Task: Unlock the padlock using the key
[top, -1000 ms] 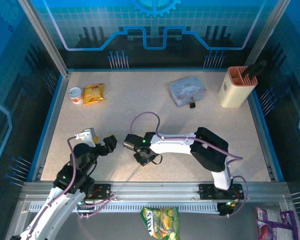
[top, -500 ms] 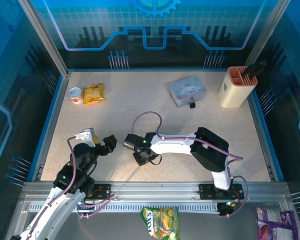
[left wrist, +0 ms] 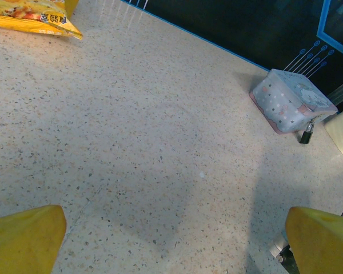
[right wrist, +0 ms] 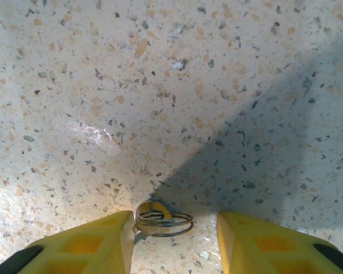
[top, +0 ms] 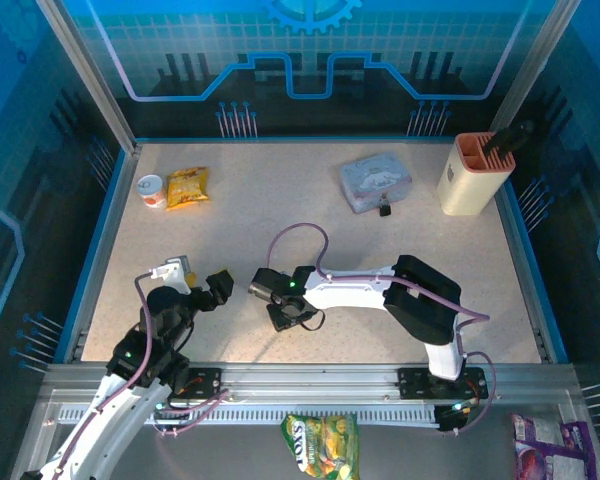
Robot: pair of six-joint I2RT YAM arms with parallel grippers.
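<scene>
The key [right wrist: 154, 217], a small silvery piece on a wire ring, lies flat on the speckled table between the yellow fingers of my right gripper [right wrist: 174, 228]. It touches the left finger [right wrist: 97, 240], and the jaws stand open around it. In the top view the right gripper [top: 292, 318] points down at the table near the front. The tiny dark padlock [top: 385, 210] [left wrist: 306, 133] sits against the pale cartoon-printed tin box [top: 375, 182] [left wrist: 291, 106] at the back. My left gripper [top: 218, 287] [left wrist: 174, 240] is open over bare table, with nothing between its fingers.
A yellow snack bag [top: 188, 187] [left wrist: 31, 14] and a small cup [top: 152, 190] lie at the back left. A beige holder [top: 475, 173] with a dark handle stands at the back right. Blue rails edge the table.
The right arm has edged slightly to the right and its cable loop has shifted. The left arm has not moved.
</scene>
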